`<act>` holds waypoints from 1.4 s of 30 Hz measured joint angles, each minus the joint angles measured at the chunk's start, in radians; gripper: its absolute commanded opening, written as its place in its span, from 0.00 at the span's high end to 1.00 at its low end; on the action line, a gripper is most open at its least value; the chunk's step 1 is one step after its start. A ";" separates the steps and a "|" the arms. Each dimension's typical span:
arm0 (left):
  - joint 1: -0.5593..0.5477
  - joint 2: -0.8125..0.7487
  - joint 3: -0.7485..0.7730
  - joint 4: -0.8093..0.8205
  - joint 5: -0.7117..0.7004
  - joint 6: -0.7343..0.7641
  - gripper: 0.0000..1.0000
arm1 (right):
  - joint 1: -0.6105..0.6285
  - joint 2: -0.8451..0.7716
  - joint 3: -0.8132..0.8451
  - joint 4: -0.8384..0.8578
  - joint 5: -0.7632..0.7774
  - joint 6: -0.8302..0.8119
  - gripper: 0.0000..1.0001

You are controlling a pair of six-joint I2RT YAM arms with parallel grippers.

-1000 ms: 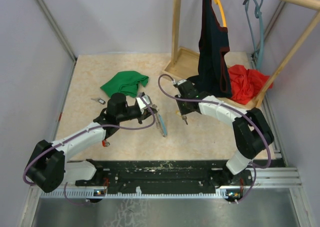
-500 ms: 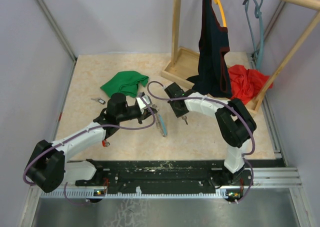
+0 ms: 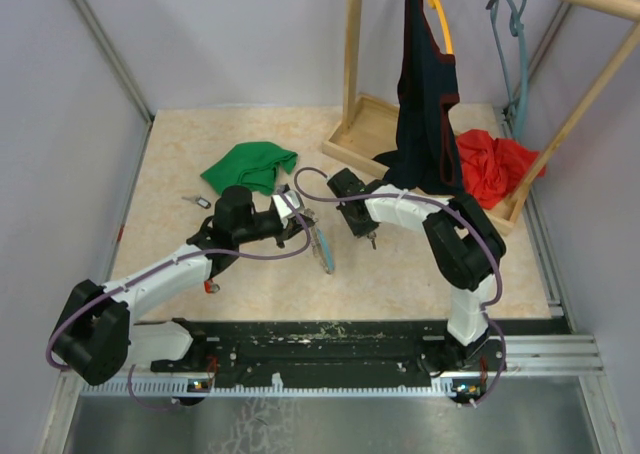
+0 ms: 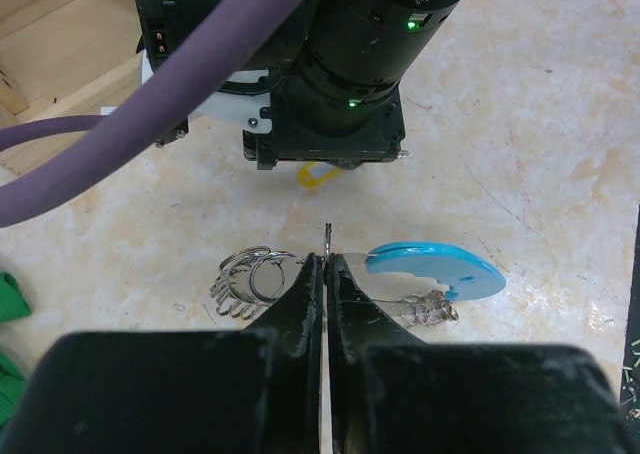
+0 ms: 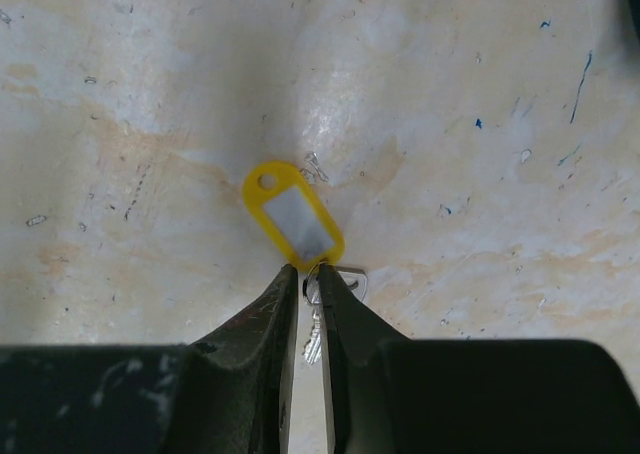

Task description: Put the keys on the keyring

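One pincer clamped — left pincer [image 4: 326, 264] on keyring [image 4: 435, 272] | right pincer [image 5: 310, 286] closing on yellow key [image 5: 293, 214], moved down.

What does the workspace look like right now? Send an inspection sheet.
Surface: table, beige, scuffed, with blue flecks.
Job's things: keyring pinched by the left gripper; yellow key at the right gripper; second key lying loose at far left.
Clutter: green cloth; red cloth.
Grippers: left gripper shut on keyring; right gripper closing on yellow key, facing the left one closely.
Cables: purple cables loop off both arms, snagging nothing seen.
Surroundings: wooden rack with dark garment.
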 measured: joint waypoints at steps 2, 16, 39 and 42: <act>0.000 0.000 0.000 0.000 0.000 0.000 1.00 | 0.000 0.002 0.000 -0.004 0.000 0.000 0.85; 0.000 0.000 0.000 0.000 0.001 0.000 1.00 | 0.005 0.004 0.005 -0.023 0.004 -0.003 0.96; 0.000 -0.019 0.000 -0.021 0.027 -0.008 1.00 | -0.032 -0.415 -0.210 0.241 -0.244 -0.090 1.00; 0.000 -0.021 0.006 -0.028 0.033 -0.008 1.00 | -0.050 -0.508 -0.314 0.370 -0.341 -0.128 1.00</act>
